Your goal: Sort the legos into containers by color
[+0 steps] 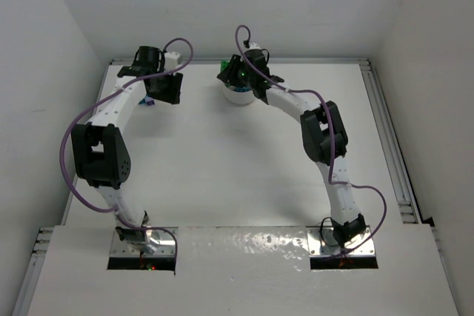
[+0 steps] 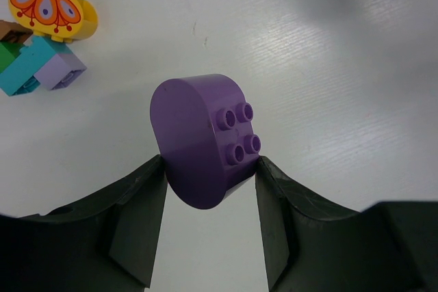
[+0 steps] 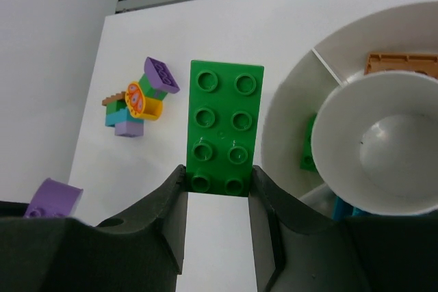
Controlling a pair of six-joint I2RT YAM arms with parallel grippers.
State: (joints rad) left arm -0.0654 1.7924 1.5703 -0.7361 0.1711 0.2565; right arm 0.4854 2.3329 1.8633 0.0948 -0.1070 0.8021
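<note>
Overhead, the right arm (image 1: 296, 105) is covering most of the white dish (image 1: 238, 97). The brick cluster (image 2: 42, 39) is running off the left wrist view; the centre cup (image 3: 383, 141) is hiding most of a teal brick (image 3: 338, 207).

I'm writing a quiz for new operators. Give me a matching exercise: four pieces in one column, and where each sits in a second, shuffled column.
1. purple rounded brick
2. green eight-stud brick
3. tan brick
4. yellow butterfly piece

A. in a compartment of the dish
B. between the fingers of the left gripper
C. in the loose pile on the table
D. between the fingers of the right gripper

Pairs: 1-B, 2-D, 3-A, 4-C
</note>
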